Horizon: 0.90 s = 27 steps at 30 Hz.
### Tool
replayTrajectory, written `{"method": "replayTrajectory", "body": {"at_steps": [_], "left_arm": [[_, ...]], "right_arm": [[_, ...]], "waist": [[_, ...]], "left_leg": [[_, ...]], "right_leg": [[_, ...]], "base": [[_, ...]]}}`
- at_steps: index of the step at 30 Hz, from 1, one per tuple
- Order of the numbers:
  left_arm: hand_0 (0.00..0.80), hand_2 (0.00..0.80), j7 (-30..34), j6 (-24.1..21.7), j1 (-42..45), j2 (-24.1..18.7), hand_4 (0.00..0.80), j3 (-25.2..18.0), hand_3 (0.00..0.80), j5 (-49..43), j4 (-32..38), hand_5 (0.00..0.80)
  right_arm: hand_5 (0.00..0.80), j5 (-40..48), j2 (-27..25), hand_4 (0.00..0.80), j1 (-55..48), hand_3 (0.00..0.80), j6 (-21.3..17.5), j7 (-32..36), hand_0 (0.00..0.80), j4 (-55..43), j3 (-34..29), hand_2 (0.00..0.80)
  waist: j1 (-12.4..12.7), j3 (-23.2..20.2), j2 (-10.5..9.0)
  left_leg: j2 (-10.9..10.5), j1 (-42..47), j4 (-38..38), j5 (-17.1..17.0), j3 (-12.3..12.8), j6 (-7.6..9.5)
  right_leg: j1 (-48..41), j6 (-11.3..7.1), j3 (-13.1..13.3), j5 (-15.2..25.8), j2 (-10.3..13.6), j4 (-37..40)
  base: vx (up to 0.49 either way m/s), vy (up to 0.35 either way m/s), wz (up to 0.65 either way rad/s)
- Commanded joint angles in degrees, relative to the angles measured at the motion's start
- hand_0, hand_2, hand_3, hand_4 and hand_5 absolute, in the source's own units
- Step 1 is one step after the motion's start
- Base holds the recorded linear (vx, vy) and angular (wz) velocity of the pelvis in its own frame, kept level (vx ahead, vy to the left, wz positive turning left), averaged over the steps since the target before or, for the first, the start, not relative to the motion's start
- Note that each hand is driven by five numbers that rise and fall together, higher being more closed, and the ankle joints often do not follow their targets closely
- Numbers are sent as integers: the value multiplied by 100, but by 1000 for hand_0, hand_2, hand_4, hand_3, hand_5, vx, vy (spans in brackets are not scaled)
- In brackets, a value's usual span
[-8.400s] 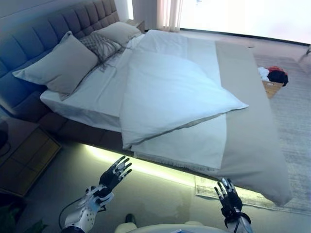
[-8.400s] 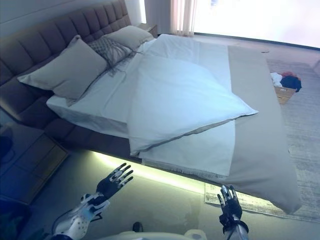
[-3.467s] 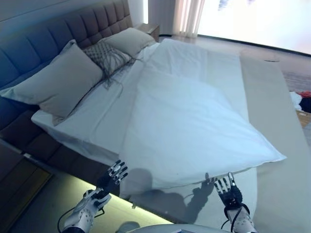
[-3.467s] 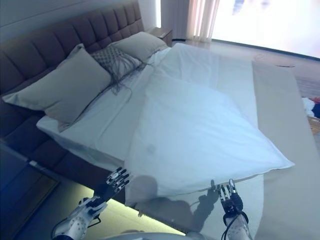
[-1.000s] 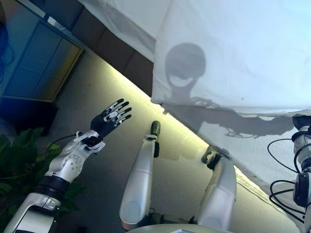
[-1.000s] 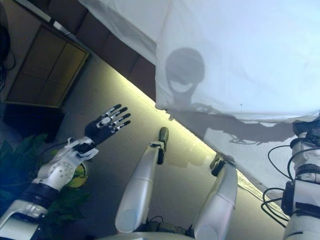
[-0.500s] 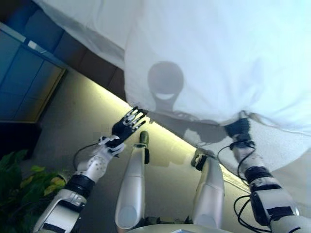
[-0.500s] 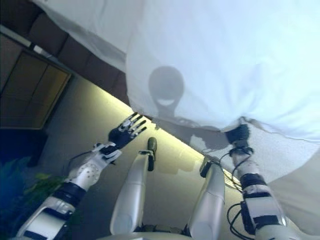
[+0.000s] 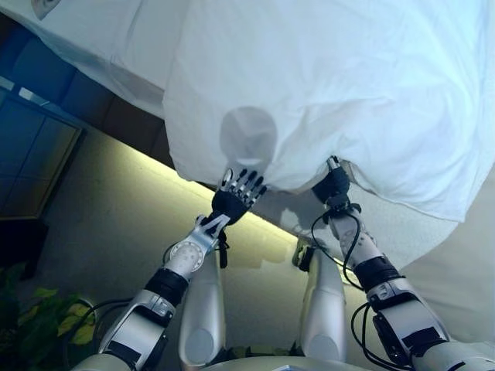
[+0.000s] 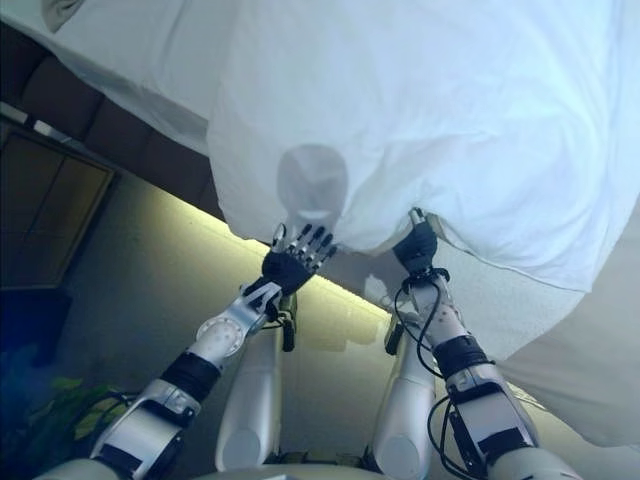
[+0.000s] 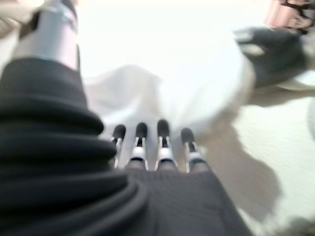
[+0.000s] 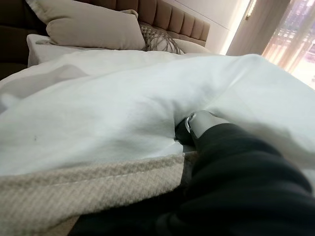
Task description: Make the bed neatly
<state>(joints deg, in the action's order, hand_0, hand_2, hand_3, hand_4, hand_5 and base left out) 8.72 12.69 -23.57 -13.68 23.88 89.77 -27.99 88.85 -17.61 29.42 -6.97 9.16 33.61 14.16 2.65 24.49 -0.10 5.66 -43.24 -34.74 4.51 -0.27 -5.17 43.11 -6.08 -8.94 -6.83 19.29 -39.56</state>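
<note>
White duvet (image 9: pixel 325 85) bunched and skewed over bed (image 9: pixel 93 39), near edge spilling past the side; far from made, spreading and squaring all left; pillows (image 12: pixel 93 29) heaped by the headboard; no containers in view; left hand (image 9: pixel 236 199) at the duvet's edge, fingers straight, grasping nothing; right hand (image 9: pixel 332 184) pushed into a fold, fingers closed, gripping the fabric.

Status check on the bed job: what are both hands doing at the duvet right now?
Left hand open at white duvet edge. Right hand at same edge, fingers closed on fabric, gripping it. Nothing in the way.
</note>
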Motion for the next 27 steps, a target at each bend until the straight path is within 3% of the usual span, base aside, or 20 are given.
{"method": "replayTrajectory", "body": {"at_steps": [1, 7, 12, 16, 17, 23, 27], "left_arm": [[0, 0, -163, 641, 297, -63, 0, 527, 0, 149, -32, 0], [0, 0, -241, 1401, 366, 23, 0, 741, 0, -264, -697, 0], [0, 0, 182, 1331, 615, 63, 0, 895, 0, -152, -1055, 0], [0, 0, 81, 1053, 480, 141, 0, 869, 0, 292, -1029, 0], [0, 0, -118, 801, 299, 293, 0, 888, 0, 669, -996, 0], [0, 0, -373, -375, -43, 711, 0, 983, 0, 2239, -815, 0], [0, 0, -196, -746, 28, 1041, 0, 822, 0, 2323, -701, 0]], "right_arm": [[800, -71, 63, 800, 205, 800, -188, -8, 800, -598, -45, 800], [800, 161, 69, 800, 359, 800, -300, -106, 800, -470, -197, 800], [800, 344, 35, 800, 466, 800, -252, -26, 800, -398, -331, 800], [800, 349, 82, 800, 521, 800, -311, 56, 800, -369, -333, 800], [800, 286, 143, 800, 544, 800, -386, 32, 800, -405, -311, 800], [800, 177, 191, 800, 616, 800, -489, -151, 800, -672, -324, 800], [800, 159, 236, 800, 527, 800, -544, -217, 800, -877, -325, 800]], "waist": [[305, -160, -87], [440, -129, -151], [507, -113, -182], [502, -108, -204], [489, -112, -204], [386, -115, -281], [333, -126, -335]], "left_leg": [[212, 84, 95, -239, -436, -132], [196, 34, 31, -197, -482, -90], [195, 9, 20, -195, -501, -84], [225, -80, -48, -186, -440, -66], [250, -115, -200, 36, -428, -70], [207, -322, -186, -64, -372, -22], [197, -378, -226, -62, -364, -24]], "right_leg": [[-220, -642, 60, 1162, 384, 826], [-313, -671, -76, 1187, 455, 861], [-394, -681, -130, 1212, 438, 952], [-310, -665, -115, 1208, 444, 860], [-279, -726, -48, 1032, 408, 724], [-108, -704, -18, 1130, 374, 789], [-84, -693, 0, 1136, 331, 800]], "base": [[14, -68, 3], [17, -71, 5], [21, -50, 4], [31, -15, 3], [96, -16, 4], [15, 1, 1], [0, 0, 0]]}}
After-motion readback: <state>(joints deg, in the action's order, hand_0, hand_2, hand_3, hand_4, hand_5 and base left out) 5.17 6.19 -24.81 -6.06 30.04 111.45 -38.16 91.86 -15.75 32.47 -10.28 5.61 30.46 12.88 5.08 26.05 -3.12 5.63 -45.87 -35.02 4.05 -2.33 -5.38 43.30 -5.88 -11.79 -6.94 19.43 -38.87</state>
